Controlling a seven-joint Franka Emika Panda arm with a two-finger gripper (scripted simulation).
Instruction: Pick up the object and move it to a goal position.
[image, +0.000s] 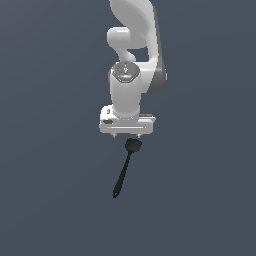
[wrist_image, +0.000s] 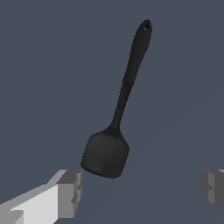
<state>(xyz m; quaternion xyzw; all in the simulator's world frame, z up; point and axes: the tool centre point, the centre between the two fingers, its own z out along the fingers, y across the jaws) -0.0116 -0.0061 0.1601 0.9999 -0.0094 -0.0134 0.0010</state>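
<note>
The black spatula (wrist_image: 114, 114) lies flat on the bare grey floor (image: 50, 200), just beyond the spread, empty gripper (wrist_image: 140, 192). Nothing blocks it. No writing shows anywhere.

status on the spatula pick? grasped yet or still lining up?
Done: the gripper is positioned near the spatula, close to its head. In hand: nothing. The fingers stand wide apart with the spatula outside the gap, lying untouched on the surface. Left: closing on it, lifting, carrying to the goal. No goal marker shows in either view.
</note>
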